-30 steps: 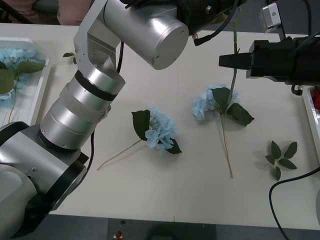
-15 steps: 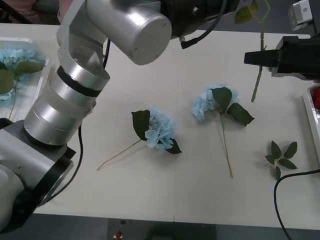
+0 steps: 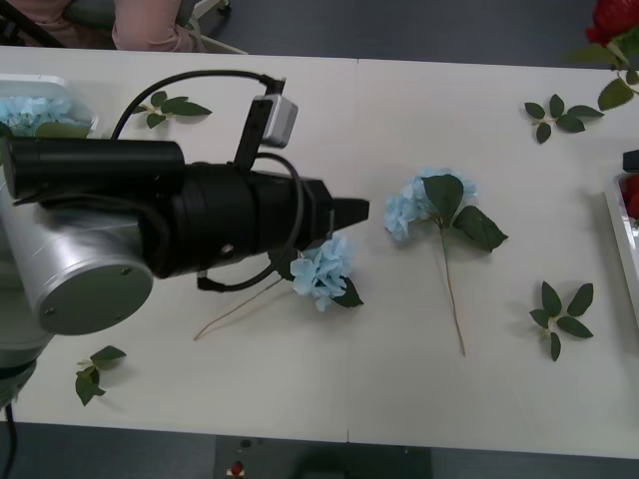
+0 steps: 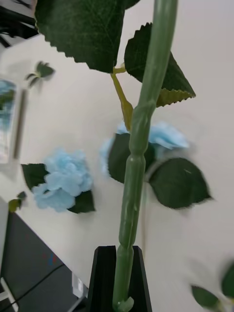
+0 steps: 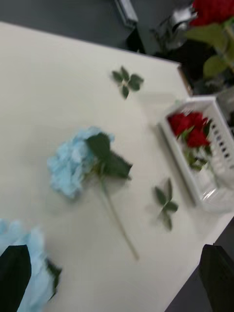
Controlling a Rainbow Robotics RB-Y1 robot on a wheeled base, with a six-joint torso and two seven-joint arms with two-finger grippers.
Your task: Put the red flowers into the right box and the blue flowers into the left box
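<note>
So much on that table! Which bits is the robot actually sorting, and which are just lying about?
Part of the job:
- two blue flowers on the table
- red flower held by the right gripper
- right box with red roses
- left box
- left gripper, open

Lying about:
- loose leaf sprigs

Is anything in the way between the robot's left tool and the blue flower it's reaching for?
Nothing visible blocks it. The open left tool hangs high up, well away from the nearer puffy pale-blue artificial flower lying on the white table, with bare air between. The second pale-blue flower lies apart, farther to the right.
</note>
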